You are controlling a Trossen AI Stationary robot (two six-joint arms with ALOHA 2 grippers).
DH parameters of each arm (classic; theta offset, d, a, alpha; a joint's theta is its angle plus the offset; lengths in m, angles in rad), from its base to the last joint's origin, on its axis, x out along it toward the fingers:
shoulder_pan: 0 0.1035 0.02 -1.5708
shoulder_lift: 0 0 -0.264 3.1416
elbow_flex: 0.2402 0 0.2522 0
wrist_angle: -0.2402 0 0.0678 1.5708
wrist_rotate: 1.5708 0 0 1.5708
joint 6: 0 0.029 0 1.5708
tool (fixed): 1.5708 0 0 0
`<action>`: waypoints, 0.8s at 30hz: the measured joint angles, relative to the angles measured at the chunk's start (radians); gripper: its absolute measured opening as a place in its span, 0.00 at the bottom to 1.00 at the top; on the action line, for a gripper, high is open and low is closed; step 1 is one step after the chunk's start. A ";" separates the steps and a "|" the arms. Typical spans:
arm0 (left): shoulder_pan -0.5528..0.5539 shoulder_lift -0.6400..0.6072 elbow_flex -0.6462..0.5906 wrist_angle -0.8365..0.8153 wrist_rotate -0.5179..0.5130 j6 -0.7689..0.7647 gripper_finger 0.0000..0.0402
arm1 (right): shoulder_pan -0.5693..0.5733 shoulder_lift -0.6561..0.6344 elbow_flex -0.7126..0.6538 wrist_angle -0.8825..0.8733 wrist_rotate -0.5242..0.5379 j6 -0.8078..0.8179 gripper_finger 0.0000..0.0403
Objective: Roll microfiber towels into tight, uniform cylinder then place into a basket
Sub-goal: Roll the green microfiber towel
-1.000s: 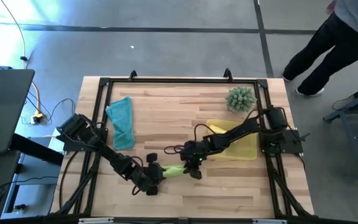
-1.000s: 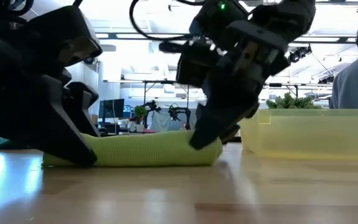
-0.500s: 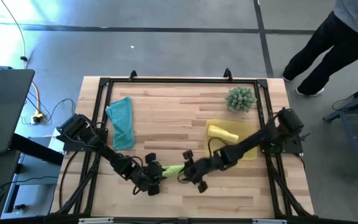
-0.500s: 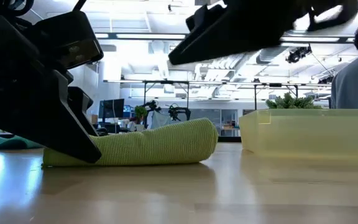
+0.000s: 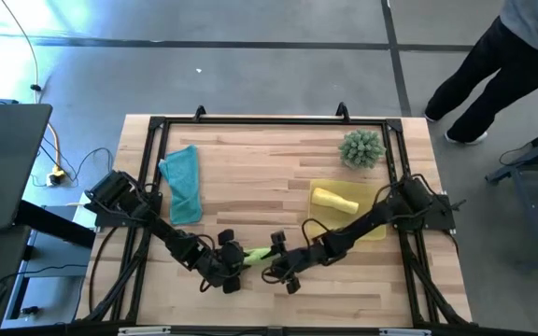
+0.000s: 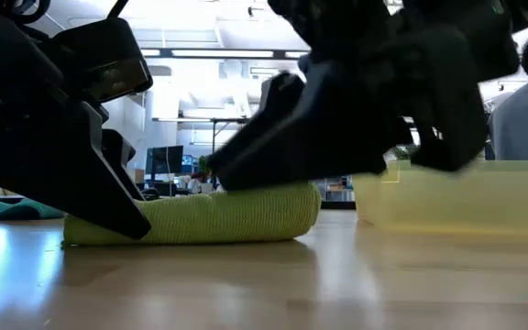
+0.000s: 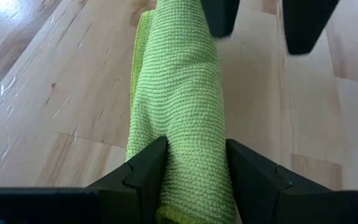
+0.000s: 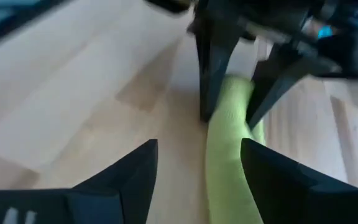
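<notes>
Left gripper point(image 5: 229, 268) fingers point(image 7: 143, 169) clamp one end of the rolled green towel point(image 5: 256, 254), a ribbed, soft cylinder lying on the wooden tabletop point(image 5: 250, 168) at 6 o'clock. Right gripper point(image 5: 281, 271) fingers point(image 8: 126, 176) spread wide, raised above the roll's other end, not gripping. Yellow roll point(image 5: 334, 199) lies in the translucent yellow basket point(image 5: 377, 230) at 4 o'clock. Teal towel point(image 5: 183, 180) lies loose at 9 o'clock.

Bright, even overhead light fills the room. Ceiling lamps glare on the bench point(image 6: 264, 284) in the low view, where the right arm point(image 6: 365, 119) is dark and motion-blurred. The right wrist view is smeared.
</notes>
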 joint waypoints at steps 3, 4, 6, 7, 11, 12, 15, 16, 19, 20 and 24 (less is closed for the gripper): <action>0.000 0.000 0.000 0.001 -0.005 -0.001 0.38 | -0.003 0.028 0.000 -0.001 0.024 0.003 0.55; 0.000 0.000 0.000 0.001 -0.005 -0.001 0.38 | -0.008 0.038 0.000 0.003 0.029 0.003 0.54; 0.000 0.000 0.000 0.001 -0.005 -0.004 0.38 | -0.018 0.054 0.000 0.009 0.034 0.005 0.52; 0.000 0.000 0.000 0.001 -0.005 -0.011 0.38 | -0.024 0.060 0.001 0.013 0.035 0.006 0.51; 0.000 0.000 -0.001 0.001 -0.006 -0.026 0.38 | -0.040 0.070 0.001 0.027 0.037 0.006 0.47; 0.000 0.000 -0.001 0.001 -0.006 -0.026 0.38 | -0.042 0.070 0.001 0.033 0.037 0.006 0.46; 0.000 0.000 -0.001 0.001 -0.006 -0.028 0.38 | -0.041 0.061 0.001 0.040 0.037 0.006 0.45; 0.000 0.000 -0.001 0.001 -0.006 -0.033 0.38 | -0.037 0.053 0.003 0.032 0.040 0.007 0.44; 0.000 0.000 -0.001 0.000 -0.007 -0.041 0.38 | -0.019 0.033 0.027 0.000 0.047 0.011 0.44; 0.000 0.000 -0.001 0.000 -0.008 -0.041 0.38 | -0.014 0.029 0.035 -0.011 0.048 0.011 0.44; 0.006 0.000 -0.001 0.001 -0.005 -0.042 0.38 | -0.008 0.038 0.048 -0.040 0.047 0.006 0.44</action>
